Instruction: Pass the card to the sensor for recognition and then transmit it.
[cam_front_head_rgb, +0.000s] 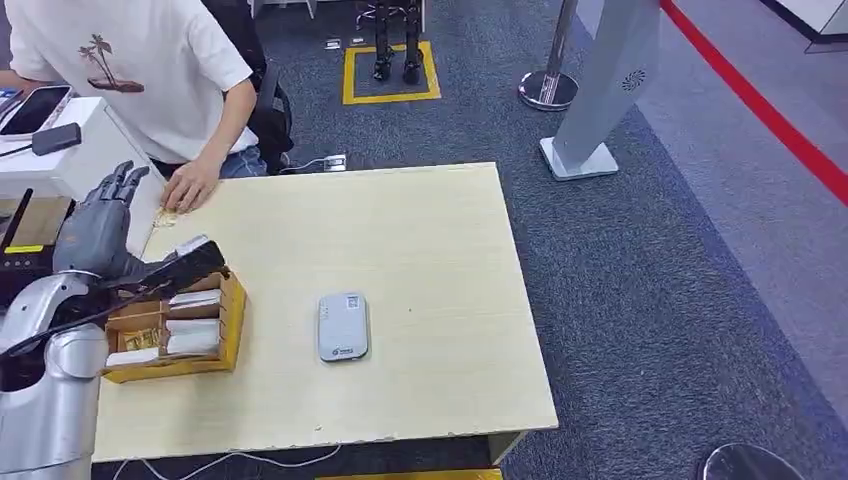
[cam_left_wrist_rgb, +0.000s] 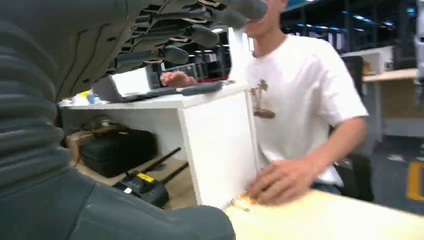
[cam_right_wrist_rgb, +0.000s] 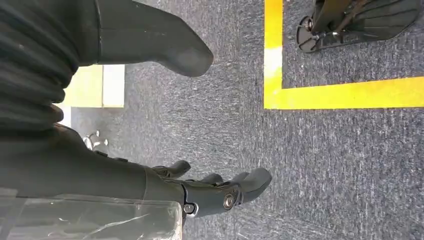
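While the other cards (cam_front_head_rgb: 192, 322) sit in the box (cam_front_head_rgb: 232, 330) at the table's (cam_front_head_rgb: 420, 240) left near side, one gold card is under the person's hand at the table's far left corner, so the handover is done. Left hand (cam_front_head_rgb: 100, 225) hovers beyond the box, fingers spread, holding nothing. Right hand (cam_right_wrist_rgb: 220, 192) hangs over carpet, loosely open, holding nothing.
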